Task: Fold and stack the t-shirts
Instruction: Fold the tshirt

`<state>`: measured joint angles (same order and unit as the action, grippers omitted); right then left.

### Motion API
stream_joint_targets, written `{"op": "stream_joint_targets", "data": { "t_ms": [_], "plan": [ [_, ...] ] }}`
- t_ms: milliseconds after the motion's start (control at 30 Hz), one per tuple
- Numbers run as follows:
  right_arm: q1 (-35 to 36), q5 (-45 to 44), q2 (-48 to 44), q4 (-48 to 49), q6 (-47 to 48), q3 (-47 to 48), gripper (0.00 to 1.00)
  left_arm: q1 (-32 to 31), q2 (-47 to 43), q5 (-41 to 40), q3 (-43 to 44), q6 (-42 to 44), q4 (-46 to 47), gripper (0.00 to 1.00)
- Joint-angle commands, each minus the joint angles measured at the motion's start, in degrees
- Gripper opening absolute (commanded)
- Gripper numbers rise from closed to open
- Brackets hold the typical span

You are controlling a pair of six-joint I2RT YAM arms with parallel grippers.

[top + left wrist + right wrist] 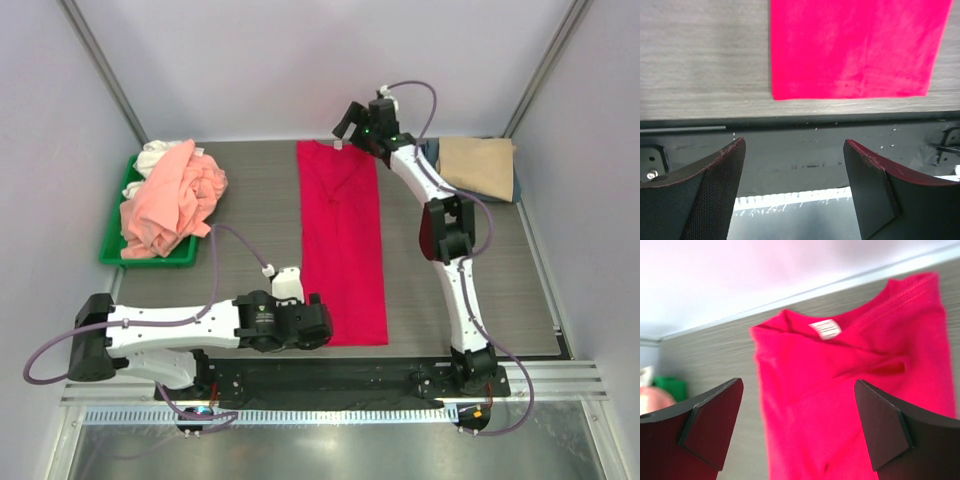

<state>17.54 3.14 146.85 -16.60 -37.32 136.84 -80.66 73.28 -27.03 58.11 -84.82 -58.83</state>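
Grey wood-grain table [250, 200] under pale walls is filling the top view. The red shirt [343, 240] is lying at centre as a narrow strip, its long axis running from the top of the frame to the bottom, collar at the top. The right gripper [347, 125] is hovering at the collar end, and the left gripper [322, 325] is sitting just beside the strip's lower left corner, so each arm is nearer one end. More shirts, salmon [175, 205] and white, are sitting heaped in the green tray [112, 250] at upper left. A folded tan shirt [478, 165] is resting at upper right.

From the left wrist, the red shirt [855, 45] is occupying the upper centre and right, its hem edge lying across the frame ahead of the fingers. The left gripper [795, 165] is showing its jaws wide with nothing between them, only the table edge and dark base rail beneath.

From the right wrist, the red shirt [850, 390] is spreading under and between the fingers, collar toward the top. The right gripper [797, 405] is holding its jaws wide, gripping nothing. A white neck label [824, 329] is showing inside the collar, with its print too blurred to read. No other writing is appearing legibly in any view.
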Motion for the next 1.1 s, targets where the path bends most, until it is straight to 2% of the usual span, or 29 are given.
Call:
{"op": "stream_joint_targets", "data": {
  "t_ms": [0, 167, 200, 267, 300, 333, 367, 400, 500, 733, 933, 1067],
  "plan": [
    [-0.4, -0.7, -21.8, -0.4, 4.3, -9.1, 1.0, 1.6, -4.0, -6.5, -0.8, 1.7, 0.2, 0.79],
    [-0.1, -7.2, -42.9, -11.2, 4.3, -35.1, 1.0, 5.1, -12.3, -6.6, -6.1, 6.1, 4.1, 0.75],
    [0.2, -7.9, -47.0, -13.1, 4.4, -43.9, 1.0, 5.4, -13.4, -6.6, -6.7, 7.0, 6.3, 0.75],
    [2.0, -11.0, -58.9, -17.6, 3.9, -53.2, 1.0, 7.3, -15.4, -5.5, -9.0, 10.4, 8.7, 0.81],
    [2.8, -12.1, -62.9, -18.6, 2.3, -61.7, 1.0, 8.4, -15.7, -3.7, -9.5, 11.1, 9.6, 0.82],
    [3.5, -12.4, -66.7, -19.3, 1.4, -66.0, 1.0, 9.4, -15.9, -3.0, -9.9, 11.2, 9.5, 0.83],
    [4.7, -11.7, -74.7, -20.1, 0.2, -70.0, 1.0, 11.0, -15.9, -2.0, -11.0, 11.4, 9.8, 0.83],
    [5.6, -11.1, -78.1, -20.6, -1.4, -77.3, 1.0, 11.7, -16.0, -0.7, -11.5, 11.6, 10.2, 0.83],
    [9.4, -8.4, -88.7, -24.9, -6.5, -87.4, 1.0, 12.5, -16.3, 0.9, -14.2, 11.3, 13.4, 0.83],
    [23.8, -8.7, -102.8, -30.3, -19.4, -103.9, 1.0, 12.7, -15.7, 4.3, -19.8, 8.1, 20.3, 0.81],
    [28.6, -7.5, -109.4, -28.4, -26.4, -112.1, 0.95, 12.7, -14.0, 6.5, -24.3, 5.4, 22.2, 0.8],
    [31.7, -6.6, -108.8, -23.0, -29.1, -116.1, 0.87, 12.7, -13.4, 7.7, -28.5, 3.5, 28.0, 0.79]
  ]
}}
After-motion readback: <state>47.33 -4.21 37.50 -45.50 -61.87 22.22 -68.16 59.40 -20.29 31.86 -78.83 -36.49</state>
